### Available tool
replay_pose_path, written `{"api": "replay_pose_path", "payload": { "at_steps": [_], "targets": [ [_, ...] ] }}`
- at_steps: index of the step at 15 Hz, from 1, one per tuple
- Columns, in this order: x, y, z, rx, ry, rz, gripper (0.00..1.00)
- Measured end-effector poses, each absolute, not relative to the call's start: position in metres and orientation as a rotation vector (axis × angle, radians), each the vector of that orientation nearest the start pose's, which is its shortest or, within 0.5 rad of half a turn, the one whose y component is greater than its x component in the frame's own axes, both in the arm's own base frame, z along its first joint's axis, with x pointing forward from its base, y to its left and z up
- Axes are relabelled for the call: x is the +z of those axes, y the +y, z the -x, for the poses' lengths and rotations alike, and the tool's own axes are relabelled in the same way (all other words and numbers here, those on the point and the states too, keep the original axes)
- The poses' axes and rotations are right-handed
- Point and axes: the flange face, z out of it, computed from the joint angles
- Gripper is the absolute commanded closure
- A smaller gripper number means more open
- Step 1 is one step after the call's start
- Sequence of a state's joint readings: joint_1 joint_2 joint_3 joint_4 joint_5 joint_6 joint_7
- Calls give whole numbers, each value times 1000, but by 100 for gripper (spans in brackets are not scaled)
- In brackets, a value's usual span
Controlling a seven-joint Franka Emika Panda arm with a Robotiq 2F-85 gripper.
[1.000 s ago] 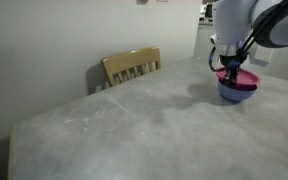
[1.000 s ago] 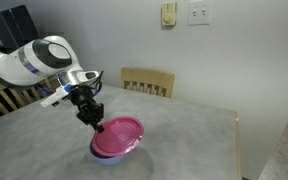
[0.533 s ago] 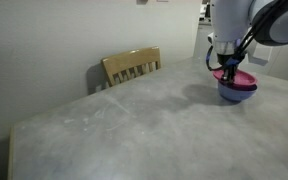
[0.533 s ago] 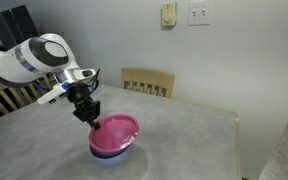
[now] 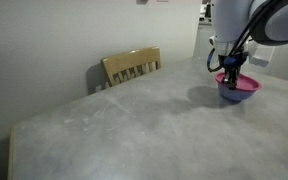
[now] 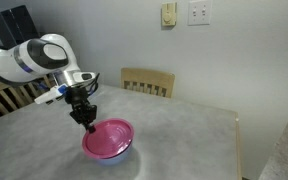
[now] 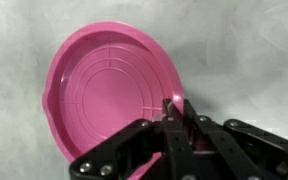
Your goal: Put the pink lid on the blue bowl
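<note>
— Now in an exterior view the lid [image 5: 241, 83] sits flatter on the bowl [image 5: 234, 97].
— In an exterior view the lid [image 6: 108, 139] hides nearly all the blue (a sliver shows).
— Wrist view: gripper [image 7: 181, 109] pinched shut on its rim. Centre it, then release gently.

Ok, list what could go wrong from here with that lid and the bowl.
1. The pincer grips the pink lid by one edge only, so the lid may tilt or slip on release.
2. In an exterior view the blue bowl shows along just one side beneath the lid. The lid may sit off-centre and slide onto the table.
3. The wrist view hides the bowl entirely, so alignment cannot be checked there.
</note>
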State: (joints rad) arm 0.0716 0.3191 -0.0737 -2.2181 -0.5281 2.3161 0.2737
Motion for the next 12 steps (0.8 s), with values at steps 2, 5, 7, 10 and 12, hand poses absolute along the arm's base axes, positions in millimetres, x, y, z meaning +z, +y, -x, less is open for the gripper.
{"api": "replay_pose_path", "payload": {
  "at_steps": [2, 5, 7, 10, 12],
  "targets": [
    [216, -16, -527, 317, -205, 3518, 97],
    [216, -23, -525, 349, -177, 3526, 97],
    [216, -26, -524, 372, -167, 3529, 97],
    [216, -27, -523, 388, -163, 3531, 97],
    [215, -27, -523, 398, -168, 3531, 97]
  ]
}}
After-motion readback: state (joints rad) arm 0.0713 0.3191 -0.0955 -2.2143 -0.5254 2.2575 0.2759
